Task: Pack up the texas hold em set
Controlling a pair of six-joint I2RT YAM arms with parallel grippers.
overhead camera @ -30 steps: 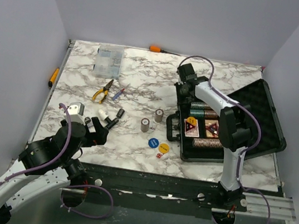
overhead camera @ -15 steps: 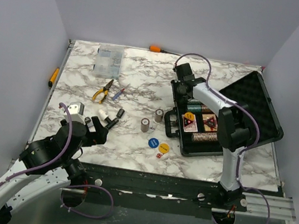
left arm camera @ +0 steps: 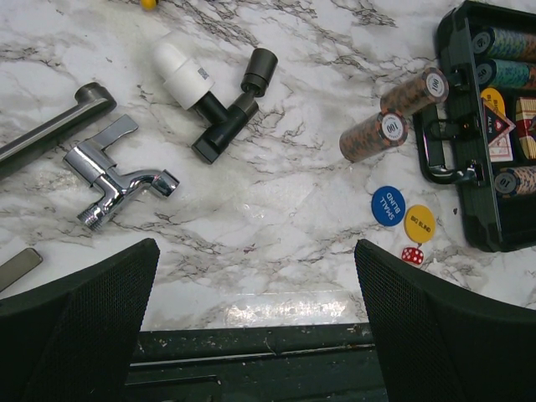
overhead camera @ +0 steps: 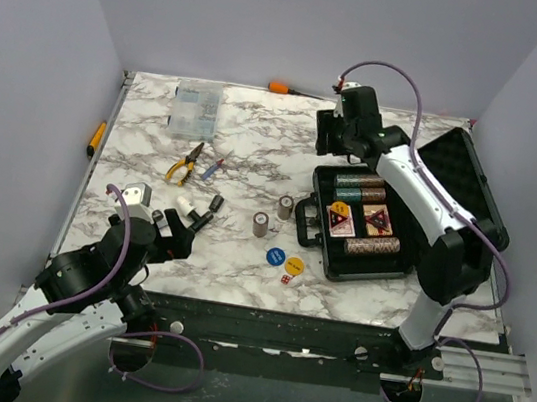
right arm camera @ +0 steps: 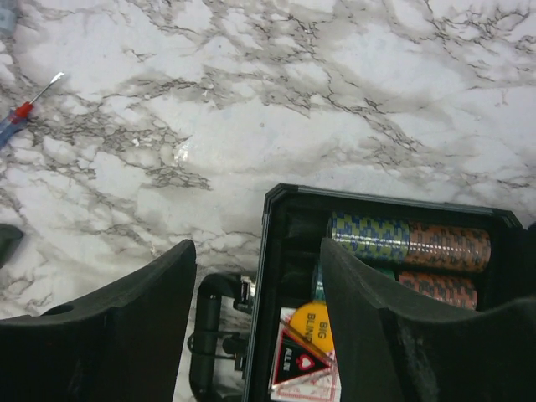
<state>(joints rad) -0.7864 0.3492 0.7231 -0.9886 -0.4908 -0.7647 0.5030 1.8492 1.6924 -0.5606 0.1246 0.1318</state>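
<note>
Black case [overhead camera: 475, 173] open; right gripper [right arm camera: 255, 285] poised above its far rim, left gripper [left arm camera: 255, 310] raised; both spread wide, empty.

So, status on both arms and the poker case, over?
Left end effector open, empty. Right end effector open over case. Lid up; two chip stacks, discs, dice outside. Nothing blocking.
</note>
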